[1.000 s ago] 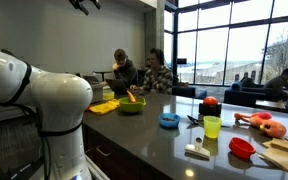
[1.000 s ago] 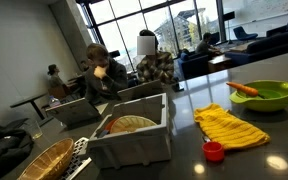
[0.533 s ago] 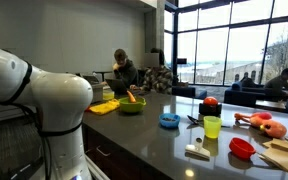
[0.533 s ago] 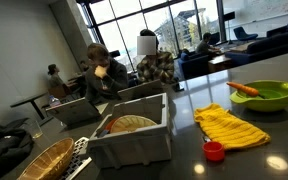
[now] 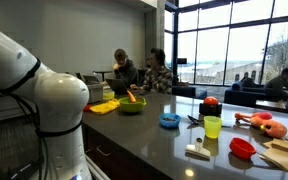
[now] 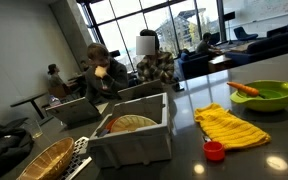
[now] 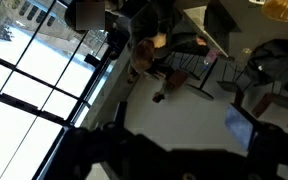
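My white arm (image 5: pixel 39 100) fills the left of an exterior view; its upper links run out of the left edge of the frame, and the gripper is out of sight in both exterior views. The wrist view looks out over the room: big windows, seated people (image 7: pixel 159 55) and a pale wall. A dark blurred mass (image 7: pixel 174 160) along its bottom edge shows, and two open fingers can be made out. Nothing is seen held. The nearest counter things are a green bowl (image 5: pixel 131 104) with a carrot and a yellow cloth (image 5: pixel 104 107).
On the dark counter (image 5: pixel 154 140) are a blue bowl (image 5: pixel 169 120), a yellow-green cup (image 5: pixel 212 126), a red bowl (image 5: pixel 242 148), an orange toy (image 5: pixel 264 123) and folded paper bags (image 5: pixel 284 155). A grey bin (image 6: pixel 132 132), wicker basket (image 6: pixel 44 160) and small red cup (image 6: pixel 214 151) also stand there.
The gripper, seen at the top edge of an exterior view a second ago, has gone up out of frame. The arm's shoulder has shifted slightly. The counter things have not moved.
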Action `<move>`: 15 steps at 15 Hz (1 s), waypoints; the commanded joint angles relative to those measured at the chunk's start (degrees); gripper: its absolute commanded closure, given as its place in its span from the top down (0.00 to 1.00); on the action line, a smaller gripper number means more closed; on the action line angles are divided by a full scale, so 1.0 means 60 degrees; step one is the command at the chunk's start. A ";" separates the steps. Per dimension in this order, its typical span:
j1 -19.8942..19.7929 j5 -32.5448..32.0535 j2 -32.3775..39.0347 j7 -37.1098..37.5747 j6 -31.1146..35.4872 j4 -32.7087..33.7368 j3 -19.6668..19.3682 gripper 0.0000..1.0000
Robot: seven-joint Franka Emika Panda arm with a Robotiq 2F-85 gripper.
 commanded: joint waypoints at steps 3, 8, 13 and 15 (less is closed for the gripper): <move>-0.1798 -0.1138 0.1569 -0.1442 -0.1362 0.2431 0.2780 1.00; -0.2661 -0.1529 0.1596 -0.2015 -0.1650 0.2709 0.3969 1.00; -0.3382 -0.1547 0.1599 -0.2516 -0.1842 0.3161 0.4579 1.00; -0.3427 -0.1502 0.1663 -0.2536 -0.1977 0.3137 0.4627 1.00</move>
